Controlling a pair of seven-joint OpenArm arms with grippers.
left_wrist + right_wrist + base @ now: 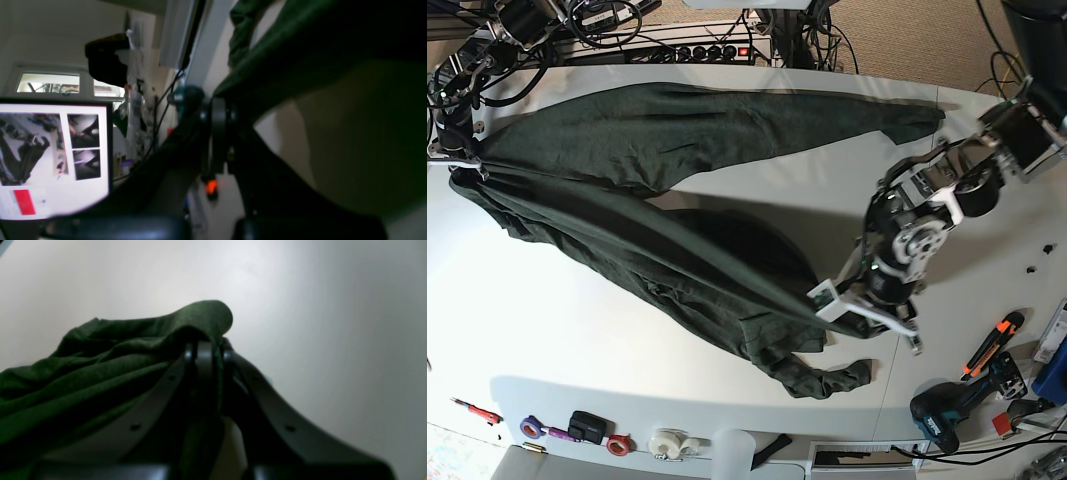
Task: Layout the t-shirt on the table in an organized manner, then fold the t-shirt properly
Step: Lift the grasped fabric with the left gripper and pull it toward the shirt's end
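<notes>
The dark green t-shirt [657, 230] is stretched in a long band across the white table [577, 340], between my two grippers. My left gripper [822, 298], on the right in the base view, is shut on a fold of the shirt near the table's middle. Its wrist view shows the fingers [217, 113] pinching green cloth [300, 50] that hangs taut. At the far left edge, my right gripper [462, 160] is shut on the shirt's other end. In its wrist view the fabric [100, 373] drapes over the closed fingertips [208, 346]. A second flap reaches toward the back right [897, 118].
Along the front edge lie tape rolls [667, 443], small tools [577, 427], a drill [947, 415] and an orange-handled cutter [992, 345]. A power strip and cables [697, 48] run along the back. A monitor [53, 160] shows in the left wrist view.
</notes>
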